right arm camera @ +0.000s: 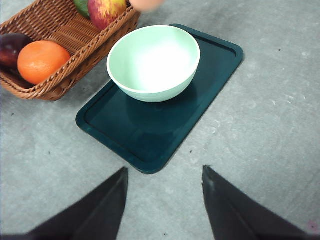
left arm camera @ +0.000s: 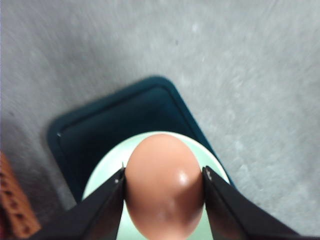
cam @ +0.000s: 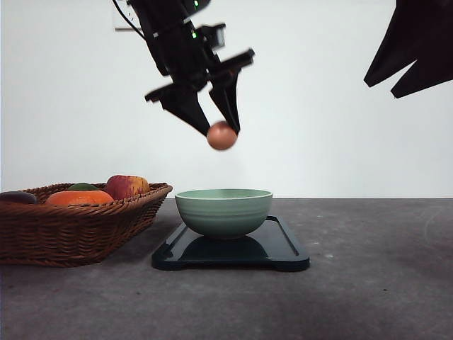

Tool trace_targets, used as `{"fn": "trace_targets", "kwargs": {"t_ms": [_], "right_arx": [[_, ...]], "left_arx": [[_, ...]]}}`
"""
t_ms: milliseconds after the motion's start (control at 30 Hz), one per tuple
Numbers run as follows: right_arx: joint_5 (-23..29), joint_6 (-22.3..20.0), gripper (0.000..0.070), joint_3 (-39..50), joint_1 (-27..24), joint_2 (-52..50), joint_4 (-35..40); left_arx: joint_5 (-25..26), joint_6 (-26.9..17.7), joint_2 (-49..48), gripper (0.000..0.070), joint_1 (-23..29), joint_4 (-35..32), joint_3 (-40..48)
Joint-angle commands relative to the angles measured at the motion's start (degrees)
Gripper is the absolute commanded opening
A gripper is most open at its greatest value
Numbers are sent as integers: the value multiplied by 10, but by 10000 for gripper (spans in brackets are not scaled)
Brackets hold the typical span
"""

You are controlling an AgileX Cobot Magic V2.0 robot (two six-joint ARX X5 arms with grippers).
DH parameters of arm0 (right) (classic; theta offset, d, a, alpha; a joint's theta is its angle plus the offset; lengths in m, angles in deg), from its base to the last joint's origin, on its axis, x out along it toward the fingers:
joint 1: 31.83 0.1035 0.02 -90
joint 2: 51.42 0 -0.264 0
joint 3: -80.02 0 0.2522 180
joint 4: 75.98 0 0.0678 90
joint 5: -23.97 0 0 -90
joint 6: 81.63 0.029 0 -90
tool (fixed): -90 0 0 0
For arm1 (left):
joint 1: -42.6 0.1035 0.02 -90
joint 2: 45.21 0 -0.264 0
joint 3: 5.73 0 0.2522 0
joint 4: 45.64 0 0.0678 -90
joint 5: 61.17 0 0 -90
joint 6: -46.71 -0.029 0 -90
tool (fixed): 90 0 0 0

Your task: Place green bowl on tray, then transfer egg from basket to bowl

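Left tool (cam: 222, 132): upper centre of the front view, hanging high above the bowl; its two dark fingers (left arm camera: 107, 210) pinch the egg from either side
Egg (cam: 221, 135): brown, held in the air at the fingertips, straight above the bowl and well apart from it
Bowl (cam: 224, 211): pale green, upright on the tray in the middle of the front view; nothing inside it
Tray (cam: 287, 251): dark, flat on the grey worktop (cam: 368, 283), just beside the basket
Basket (cam: 78, 230): brown wicker, at the left edge of the front view; an orange (right arm camera: 43, 61), a red apple (right arm camera: 105, 10) and a dark fruit (right arm camera: 11, 47) lie in it
Right tool (right arm camera: 165, 200): fingers spread, gripping nothing; it hovers over bare worktop near the tray's short end
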Motion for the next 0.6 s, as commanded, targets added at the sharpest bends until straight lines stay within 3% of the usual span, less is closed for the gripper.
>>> {"fn": "trace_targets", "kwargs": {"t_ms": [0, 167, 567], "right_arx": [[-1, -9, 289, -1, 3, 5, 5], [-1, -11, 289, -1, 3, 5, 5], [0, -11, 289, -1, 3, 5, 5]], "left_arx": [[-2, -6, 27, 216, -6, -3, -16], [-6, -6, 63, 216, -14, -1, -16], [-75, -29, 110, 216, -36, -3, -16]]}}
